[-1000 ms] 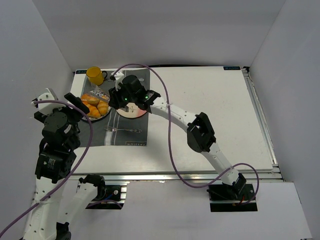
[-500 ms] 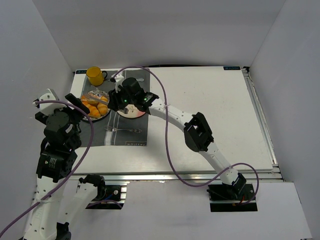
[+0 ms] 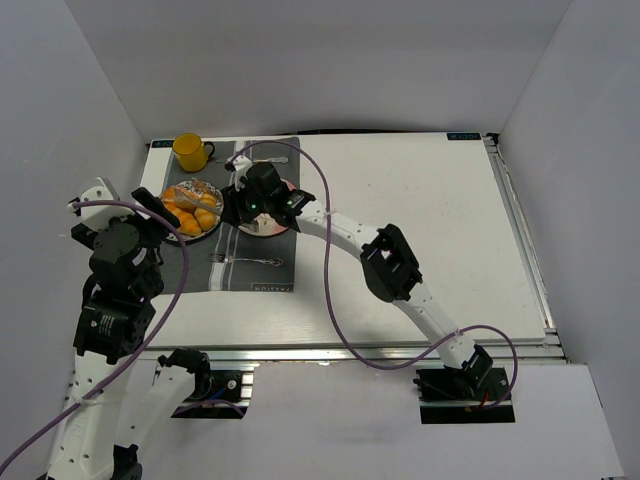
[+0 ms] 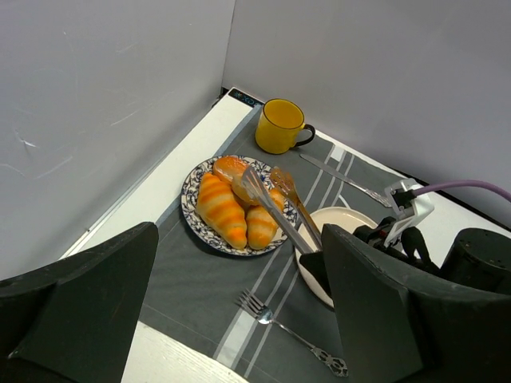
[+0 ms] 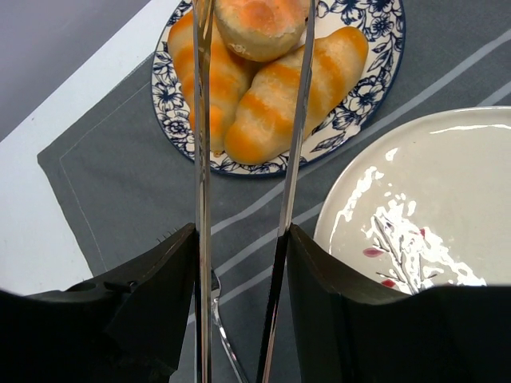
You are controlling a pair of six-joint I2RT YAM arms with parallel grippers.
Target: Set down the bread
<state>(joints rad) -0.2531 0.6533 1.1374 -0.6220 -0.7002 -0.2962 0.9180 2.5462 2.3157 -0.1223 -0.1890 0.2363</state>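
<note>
Since the earlier frame: right arm's elbow has swung left and the wrist has turned a little over the placemat [image 5: 112,183]. Left arm is much as it was.

Right gripper [image 5: 239,319]: clenched on the handles of a pair of metal tongs [image 5: 200,159], which reach forward to the patterned plate [image 5: 382,56]. Left gripper [image 4: 239,319]: released, fingers wide apart, holding nothing, parked at the near left.

The bread [image 5: 259,24]: lies on the patterned plate, perched atop the long rolls [image 5: 291,100], between the two tong blades. The right blade looks to be touching its side. Contact on the left blade cannot be confirmed, nor whether the bun has lifted.

Handling, judged:
- Light and soft; a hard squeeze would dent it.
- Glossy, ball-like crust against thin smooth blades, so it is likely to roll or squirt out.
- Best hold is across the widest part, blades level on opposite sides, with modest pressure.
- It sits on rounded rolls, so a nudge could tip it off the pile.

Room:
- White plate [image 5: 431,199] lies just beside the patterned plate on the same placemat and is bare, so the carry is short.
- Fork [image 4: 291,339] lies nearer the arms; yellow mug [image 4: 279,126] stands behind the patterned plate. Both are off the direct path.
- Side wall runs close along the left. The table [image 3: 420,200] opens to the right.
</note>
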